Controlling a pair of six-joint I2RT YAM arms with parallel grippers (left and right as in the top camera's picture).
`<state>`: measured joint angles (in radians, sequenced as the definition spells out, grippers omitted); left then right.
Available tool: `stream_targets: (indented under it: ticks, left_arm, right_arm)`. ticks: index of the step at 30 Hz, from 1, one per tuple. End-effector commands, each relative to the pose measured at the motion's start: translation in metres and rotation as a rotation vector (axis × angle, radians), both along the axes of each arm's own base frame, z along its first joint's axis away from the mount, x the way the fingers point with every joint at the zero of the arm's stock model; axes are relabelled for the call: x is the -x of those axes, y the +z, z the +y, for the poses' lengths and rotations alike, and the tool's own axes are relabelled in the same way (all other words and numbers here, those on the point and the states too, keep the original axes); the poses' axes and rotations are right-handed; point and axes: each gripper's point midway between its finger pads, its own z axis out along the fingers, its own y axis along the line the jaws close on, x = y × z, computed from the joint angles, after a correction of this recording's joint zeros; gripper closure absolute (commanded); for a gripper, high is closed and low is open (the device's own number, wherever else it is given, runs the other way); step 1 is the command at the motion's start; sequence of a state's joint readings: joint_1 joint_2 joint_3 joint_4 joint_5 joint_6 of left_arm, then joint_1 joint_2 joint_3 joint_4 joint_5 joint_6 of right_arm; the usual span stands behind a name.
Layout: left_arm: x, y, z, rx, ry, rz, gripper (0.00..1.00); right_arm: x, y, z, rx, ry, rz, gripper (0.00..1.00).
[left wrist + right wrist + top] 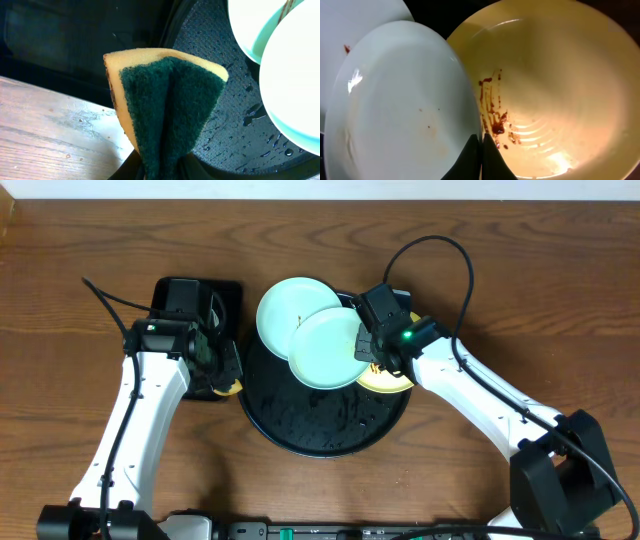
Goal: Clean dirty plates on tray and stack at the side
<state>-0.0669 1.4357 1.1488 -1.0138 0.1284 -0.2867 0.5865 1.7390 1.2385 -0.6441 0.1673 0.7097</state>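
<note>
The round black tray [320, 425] is wet and holds three plates. One mint-green plate [290, 308] lies at its far left. A second mint-green plate [328, 348] overlaps it, tilted, and my right gripper [368, 350] is shut on its right rim. In the right wrist view the pinched fingers [482, 142] clamp that plate's edge [400, 100]. Beneath it lies the yellow plate [555, 85] with a brown smear [495, 120]. My left gripper [228, 385] is shut on a yellow-and-green sponge [165, 105] at the tray's left rim [220, 135].
A smaller rectangular black tray [190, 295] sits left of the round one, under the left arm. Bare wooden table [520, 280] surrounds both trays. Water drops dot the round tray's floor.
</note>
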Motion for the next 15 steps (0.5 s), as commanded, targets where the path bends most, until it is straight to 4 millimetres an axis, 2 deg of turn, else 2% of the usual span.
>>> stream_targets:
  ticks: [1,9,15]
  left_arm:
    - [-0.004,0.005,0.003,-0.009,-0.006,-0.018,0.83]
    - [-0.004,0.005,0.003,-0.010,-0.006,-0.019,0.83]
    - [-0.005,0.006,0.003,-0.010,-0.006,-0.019,0.83]
  right_arm:
    - [-0.004,0.009,-0.008,0.083,0.056,-0.055,0.98]
    - [-0.006,0.019,-0.015,0.215,0.119,-0.095,0.98]
    - [-0.009,0.033,-0.009,0.218,0.152,-0.110,0.99]
